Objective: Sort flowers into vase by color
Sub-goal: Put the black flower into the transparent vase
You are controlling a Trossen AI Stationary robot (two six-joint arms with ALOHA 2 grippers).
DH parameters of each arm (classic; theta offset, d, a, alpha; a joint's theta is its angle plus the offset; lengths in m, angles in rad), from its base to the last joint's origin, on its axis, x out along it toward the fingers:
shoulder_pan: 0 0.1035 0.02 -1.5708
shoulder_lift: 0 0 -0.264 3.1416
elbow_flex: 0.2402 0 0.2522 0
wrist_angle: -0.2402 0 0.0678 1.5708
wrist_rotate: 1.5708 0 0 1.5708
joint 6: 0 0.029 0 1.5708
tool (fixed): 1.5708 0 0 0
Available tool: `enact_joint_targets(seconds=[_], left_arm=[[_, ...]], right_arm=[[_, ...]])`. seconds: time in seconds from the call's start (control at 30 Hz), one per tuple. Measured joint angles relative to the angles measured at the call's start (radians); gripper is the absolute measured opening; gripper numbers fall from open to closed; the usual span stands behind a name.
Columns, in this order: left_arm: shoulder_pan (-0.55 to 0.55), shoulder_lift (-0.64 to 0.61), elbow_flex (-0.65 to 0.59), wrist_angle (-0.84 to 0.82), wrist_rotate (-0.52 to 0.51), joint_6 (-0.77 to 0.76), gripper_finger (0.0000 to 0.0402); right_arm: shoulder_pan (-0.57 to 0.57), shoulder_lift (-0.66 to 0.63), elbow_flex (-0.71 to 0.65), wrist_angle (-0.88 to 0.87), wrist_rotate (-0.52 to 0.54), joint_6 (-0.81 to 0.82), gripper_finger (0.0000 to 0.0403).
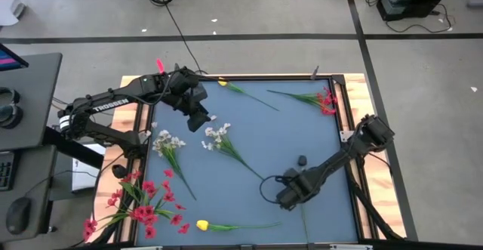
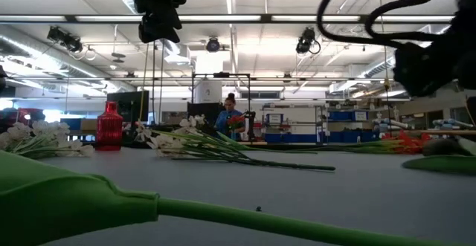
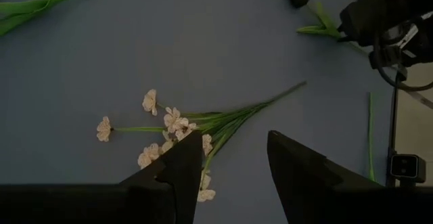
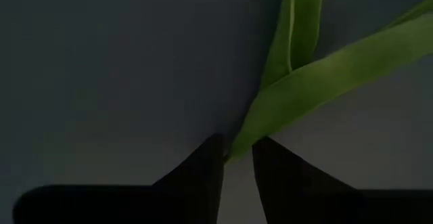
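Note:
My right gripper [image 1: 290,197] points down at the near right of the blue mat, over the stem of a dark-budded flower [image 1: 302,162]. In its wrist view its open fingers [image 4: 237,153] stand close on either side of a green leaf's lower end [image 4: 284,109]. Whether they touch it, I cannot tell. My left gripper [image 3: 233,139] hangs open above a white spray [image 3: 172,126] lying flat at mid-table. The pinkish-red vase [image 2: 109,127] stands at the far left corner.
A second white spray [image 1: 170,141] lies left of the first. Red sprays [image 1: 147,205] and a yellow tulip [image 1: 202,225] lie near the front left. Another tulip [image 1: 223,83] and a red spray [image 1: 326,100] lie along the far edge. Wooden table rim [image 1: 361,99] frames the mat.

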Motion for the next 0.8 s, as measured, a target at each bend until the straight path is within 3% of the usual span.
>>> enact_joint_targets(seconds=[0.23,0.4,0.63,0.8], left_arm=[[0.0,0.0,0.0,-0.001,0.0,0.0,0.0172],[0.0,-0.011,0.001,-0.002,0.007,0.0,0.0172],[0.008,-0.052,0.026,0.003,0.011,0.009,0.0172],[0.03,-0.069,0.026,0.006,0.027,0.011,0.0172]], right_arm=[[-0.044,0.0,0.0,0.01,0.034,-0.05,0.0014],[-0.066,-0.005,0.0,0.016,0.069,-0.053,0.0009],[-0.109,-0.155,-0.003,0.039,0.377,0.073,0.0003],[-0.162,-0.324,-0.002,0.107,0.676,0.05,0.0002]])
